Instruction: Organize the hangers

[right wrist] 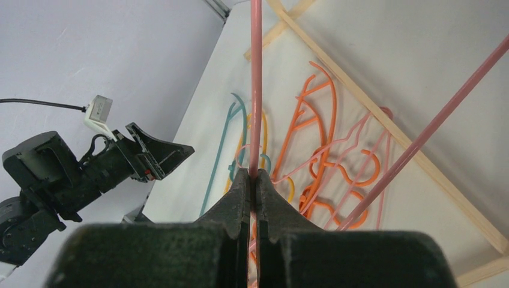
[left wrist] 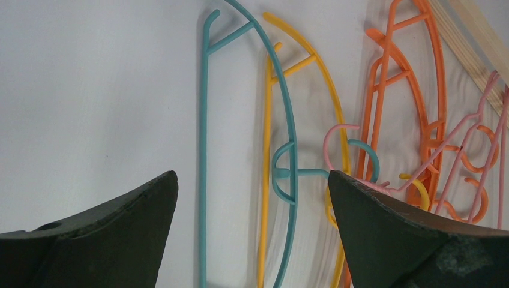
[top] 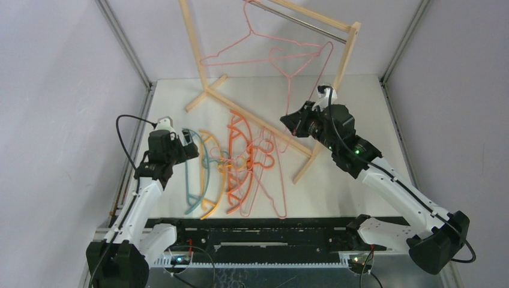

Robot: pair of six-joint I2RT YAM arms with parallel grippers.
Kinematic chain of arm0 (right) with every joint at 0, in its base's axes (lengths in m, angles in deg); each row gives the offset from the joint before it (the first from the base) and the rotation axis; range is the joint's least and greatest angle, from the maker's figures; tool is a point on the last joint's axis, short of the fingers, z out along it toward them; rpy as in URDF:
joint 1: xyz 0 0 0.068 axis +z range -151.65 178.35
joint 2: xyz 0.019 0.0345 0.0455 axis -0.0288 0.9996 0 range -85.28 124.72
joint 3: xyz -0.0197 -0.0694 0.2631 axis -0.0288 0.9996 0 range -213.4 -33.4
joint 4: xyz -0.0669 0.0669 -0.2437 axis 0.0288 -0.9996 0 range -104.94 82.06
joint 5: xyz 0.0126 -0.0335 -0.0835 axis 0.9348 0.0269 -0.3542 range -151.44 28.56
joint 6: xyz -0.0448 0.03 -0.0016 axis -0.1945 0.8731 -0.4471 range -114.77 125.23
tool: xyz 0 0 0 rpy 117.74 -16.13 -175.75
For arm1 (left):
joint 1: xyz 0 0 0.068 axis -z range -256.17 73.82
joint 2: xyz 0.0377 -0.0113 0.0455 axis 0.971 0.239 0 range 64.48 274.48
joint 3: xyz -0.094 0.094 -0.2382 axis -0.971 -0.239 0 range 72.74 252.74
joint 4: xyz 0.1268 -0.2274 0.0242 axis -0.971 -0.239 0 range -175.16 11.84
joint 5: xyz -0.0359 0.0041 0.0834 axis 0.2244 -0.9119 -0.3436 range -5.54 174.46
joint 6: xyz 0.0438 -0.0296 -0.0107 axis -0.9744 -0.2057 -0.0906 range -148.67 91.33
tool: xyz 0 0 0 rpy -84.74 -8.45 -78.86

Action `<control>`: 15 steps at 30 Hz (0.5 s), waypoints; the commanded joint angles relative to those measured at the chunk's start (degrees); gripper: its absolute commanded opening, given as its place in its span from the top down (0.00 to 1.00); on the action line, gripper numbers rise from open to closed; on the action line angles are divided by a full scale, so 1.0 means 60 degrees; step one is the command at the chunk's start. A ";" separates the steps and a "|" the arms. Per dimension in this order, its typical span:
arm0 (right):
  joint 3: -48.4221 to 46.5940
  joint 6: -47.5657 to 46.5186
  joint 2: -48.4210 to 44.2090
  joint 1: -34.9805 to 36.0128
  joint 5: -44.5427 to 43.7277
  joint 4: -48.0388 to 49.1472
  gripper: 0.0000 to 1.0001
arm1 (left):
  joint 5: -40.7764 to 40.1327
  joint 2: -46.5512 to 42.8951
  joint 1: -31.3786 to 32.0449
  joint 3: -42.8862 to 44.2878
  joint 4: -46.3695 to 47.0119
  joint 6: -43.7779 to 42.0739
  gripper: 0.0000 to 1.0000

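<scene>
A pale wooden clothes rack with a metal rod (top: pixel 273 99) is standing at the back of the white table (top: pixel 372 120), its base struts crossing the tabletop. One thin pink wire hanger (top: pixel 252 51) is hanging from the rod by its hook.

The right arm is reaching up and inward from the near right corner. The right gripper (right wrist: pixel 252 180) is pinching a second pink wire hanger (top: pixel 300 78), its fingers pressed together on the thin wire, which is running straight up between them in the right wrist view. This hanger is sitting tilted beside the rack's right post; I cannot tell whether its hook is touching the rod.

The left arm is bending up over the table's left side. The left gripper (left wrist: pixel 252 198) is hovering with its fingers spread wide, holding nothing, directly above a curved teal plastic hanger (left wrist: pixel 282 150).

Just beside the teal one, a curved yellow plastic hanger (left wrist: pixel 267 120) is lying flat. Further right, orange plastic hangers (top: pixel 240 162) are lying tangled with more pink wire hangers (top: pixel 270 180), all resting on the table near its middle.
</scene>
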 commanded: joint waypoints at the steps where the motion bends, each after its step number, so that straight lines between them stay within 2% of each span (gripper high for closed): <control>1: 0.0145 -0.0264 -0.0445 -0.0195 -0.0493 0.0273 1.00 | 0.0100 0.0147 0.0056 0.0439 0.0488 -0.0067 0.00; 10: 0.0146 -0.0190 -0.0462 -0.0292 -0.0805 0.0224 1.00 | 0.0187 0.0334 0.0054 0.0593 0.0493 -0.0081 0.00; 15: 0.0144 -0.0162 -0.0484 -0.0307 -0.0607 0.0865 1.00 | 0.0170 0.0314 0.0058 0.0511 0.0530 -0.0111 0.00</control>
